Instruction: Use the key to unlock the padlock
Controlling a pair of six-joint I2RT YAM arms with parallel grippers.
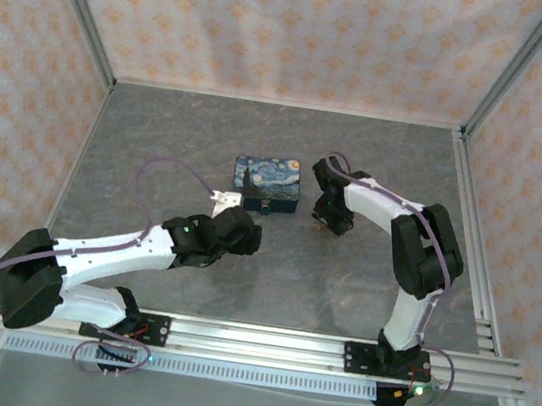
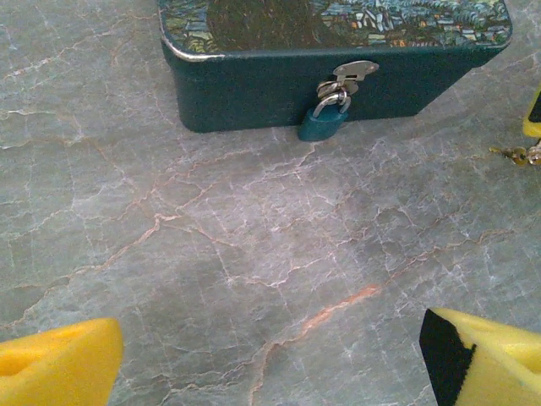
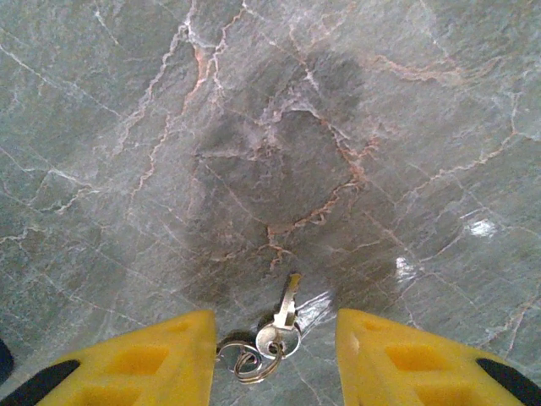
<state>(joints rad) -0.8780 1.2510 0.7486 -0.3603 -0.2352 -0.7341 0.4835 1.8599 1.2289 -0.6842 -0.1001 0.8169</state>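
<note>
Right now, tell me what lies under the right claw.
Under the right claw, the key on its ring lies on the gray marbled table, between the spread yellow fingers. The table directly beneath those fingers is bare apart from the key and its rings.

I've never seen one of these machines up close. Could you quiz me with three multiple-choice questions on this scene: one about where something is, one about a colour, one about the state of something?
1. Where does the padlock hang?
A) on the clasp at the front wall of the tin
B) on top of the lid
C) lying loose, away from the tin

2. What colour is the padlock's body?
A) red
B) blue
C) yellow

3. How is the key right now?
A) stuck in the padlock
B) lying on the table between the open fingers of the right end effector
C) held up in the air

Answers:
1 A: its shackle passes through the silver clasp.
2 B: the body is blue under a silver shackle.
3 B: it lies flat, with a yellow finger on either side.
</note>
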